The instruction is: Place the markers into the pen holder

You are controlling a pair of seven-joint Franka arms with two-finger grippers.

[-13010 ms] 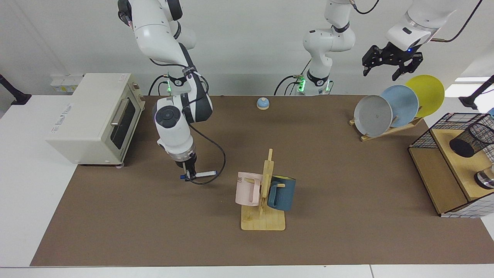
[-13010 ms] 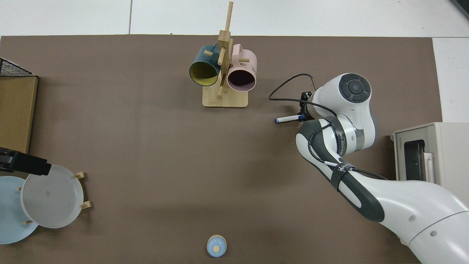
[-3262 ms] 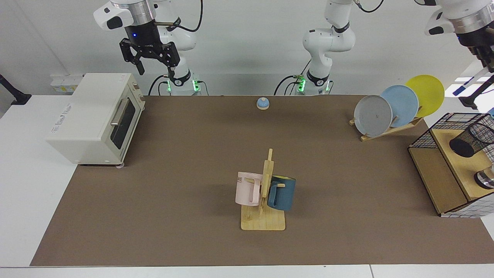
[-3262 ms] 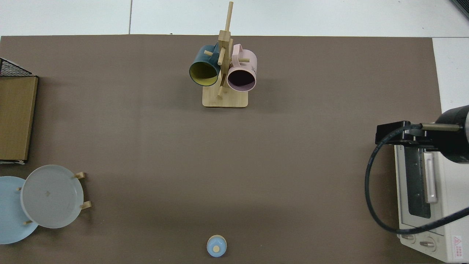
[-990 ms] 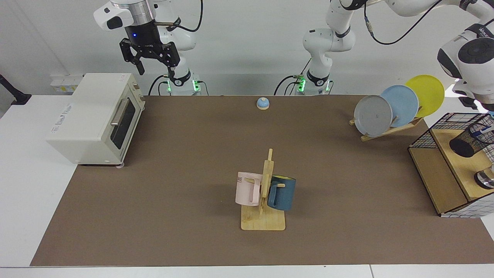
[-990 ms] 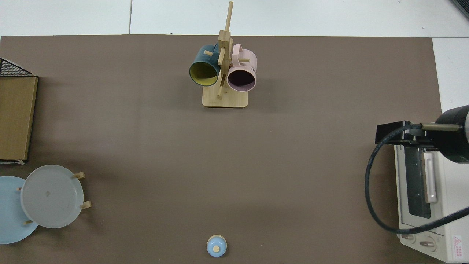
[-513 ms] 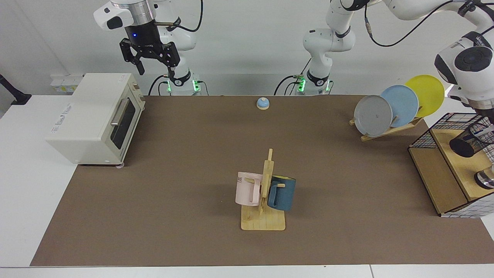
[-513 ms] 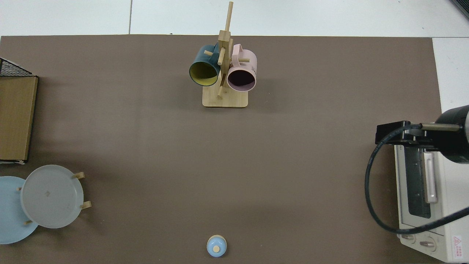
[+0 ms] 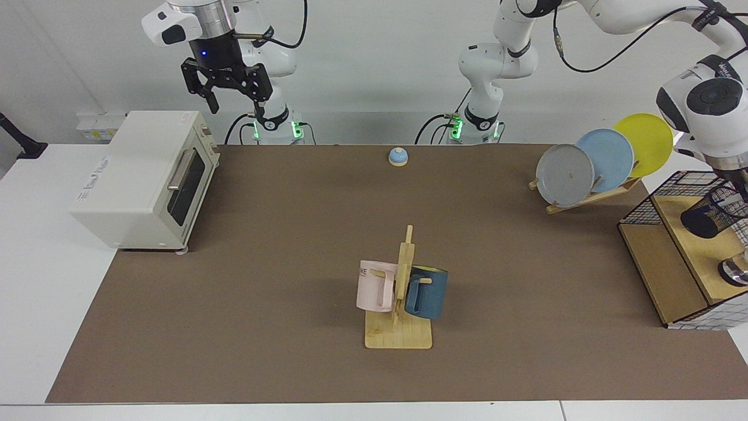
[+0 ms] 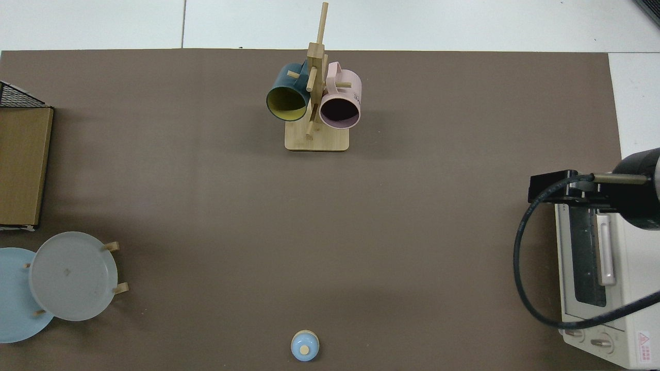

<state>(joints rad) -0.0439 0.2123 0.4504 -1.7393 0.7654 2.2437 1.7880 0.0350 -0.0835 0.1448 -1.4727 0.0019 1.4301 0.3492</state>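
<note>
Your left end effector, grip unreadable, sits at the pen holder mouth to drop the marker; your right end effector waits spread above the toaster oven.

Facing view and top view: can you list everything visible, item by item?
White toaster oven: one, mat's edge.
Blue dome bell: one, mat's far edge.
Wooden plate rack: one, holding grey, blue and yellow plates.
Wooden mug tree: one, mid-mat; pink mug and dark blue mug hang on it.
Black wire basket: one, on a wooden shelf.
Black mesh pen holder: one, on the shelf.
White marker: one, glimpsed inside the holder.
Shiny metal round object: one, on the shelf.
Left gripper: at the holder's mouth.
Right gripper: open, waits above the oven.
</note>
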